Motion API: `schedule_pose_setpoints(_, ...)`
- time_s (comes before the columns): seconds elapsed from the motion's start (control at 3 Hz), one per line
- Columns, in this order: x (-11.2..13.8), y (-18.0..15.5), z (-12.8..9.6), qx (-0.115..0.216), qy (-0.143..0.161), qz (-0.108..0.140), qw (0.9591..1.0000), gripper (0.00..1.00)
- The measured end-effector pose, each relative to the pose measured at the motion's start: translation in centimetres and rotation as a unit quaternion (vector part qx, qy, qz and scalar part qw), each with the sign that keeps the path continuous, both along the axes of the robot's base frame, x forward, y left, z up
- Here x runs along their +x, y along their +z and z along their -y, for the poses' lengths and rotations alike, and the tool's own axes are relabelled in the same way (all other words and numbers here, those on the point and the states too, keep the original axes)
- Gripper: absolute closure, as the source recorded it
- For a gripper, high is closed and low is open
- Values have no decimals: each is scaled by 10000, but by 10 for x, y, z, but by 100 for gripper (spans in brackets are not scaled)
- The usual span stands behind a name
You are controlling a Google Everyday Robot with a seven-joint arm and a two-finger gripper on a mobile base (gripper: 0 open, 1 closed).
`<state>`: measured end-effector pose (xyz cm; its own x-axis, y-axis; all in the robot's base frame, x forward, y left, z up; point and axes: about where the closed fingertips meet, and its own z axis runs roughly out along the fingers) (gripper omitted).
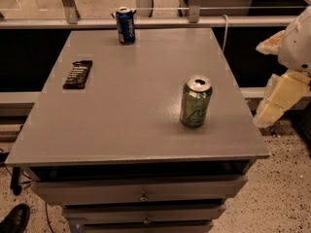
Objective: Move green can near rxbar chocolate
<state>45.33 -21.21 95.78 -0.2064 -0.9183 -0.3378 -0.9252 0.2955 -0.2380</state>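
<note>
The green can stands upright on the grey table, right of centre and near the front right. The rxbar chocolate lies flat near the table's left edge, well apart from the can. My gripper is a pale cream and white shape at the right edge of the view. It hangs beside the table's right side, clear of the can and touching nothing.
A blue can stands upright at the back edge of the table. Drawers sit under the tabletop. A railing and a white cable run behind the table. A dark shoe is on the floor at bottom left.
</note>
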Motion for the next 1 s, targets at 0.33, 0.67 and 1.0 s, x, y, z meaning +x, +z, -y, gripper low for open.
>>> schedule_pose_setpoints(0.33, 13, -27, -10, 787, 13, 18, 9969, 0)
schedule_pose_setpoints(0.67, 25, -49, -26, 1678, -3, 64, 9858, 0)
schedule_pose_setpoints(1.0, 34, -65, -51, 2570, 9, 107, 9663, 0)
